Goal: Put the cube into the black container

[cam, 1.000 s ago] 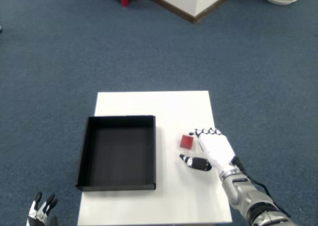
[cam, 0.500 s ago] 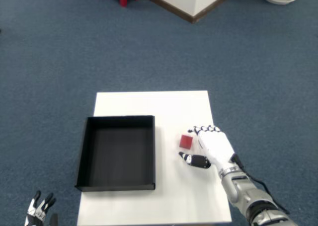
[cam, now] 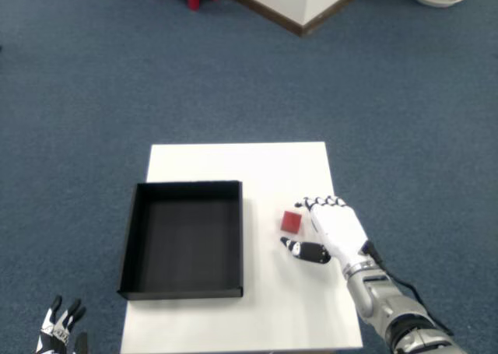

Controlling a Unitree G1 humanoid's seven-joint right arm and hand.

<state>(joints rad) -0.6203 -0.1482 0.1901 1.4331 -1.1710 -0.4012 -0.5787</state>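
Nearest in the head view, at the bottom left corner, the tips of the other hand point(cam: 61, 327) show off the worktop, well apart from everything that matters here. On the near right, the white-shelled right hand point(cam: 336, 231) with black-tipped fingers point(cam: 323, 204) lies over the white rectangular worktop point(cam: 233, 163), palm down, holding nothing. The fingers are apart, pointing far-left, and the thumb point(cam: 305, 250) juts out to the left, nearer than the fingers.

The small red cube point(cam: 292, 222) rests on the worktop just left of the fingertips, in the open pocket between fingers and thumb; whether any fingertip touches it cannot be told. It has no long axis to speak of, so the grasp turns only on closing thumb and fingers across it from right and near. The right hand is far the nearer of the two.

Left of the cube, a strip of bare worktop apart, sits the shallow, empty black square container point(cam: 185, 239); the carry would run straight left over its right wall.

Against half a second ago nothing has visibly shifted; a second ago the hand and cube sat marginally lower and further right in the frame.
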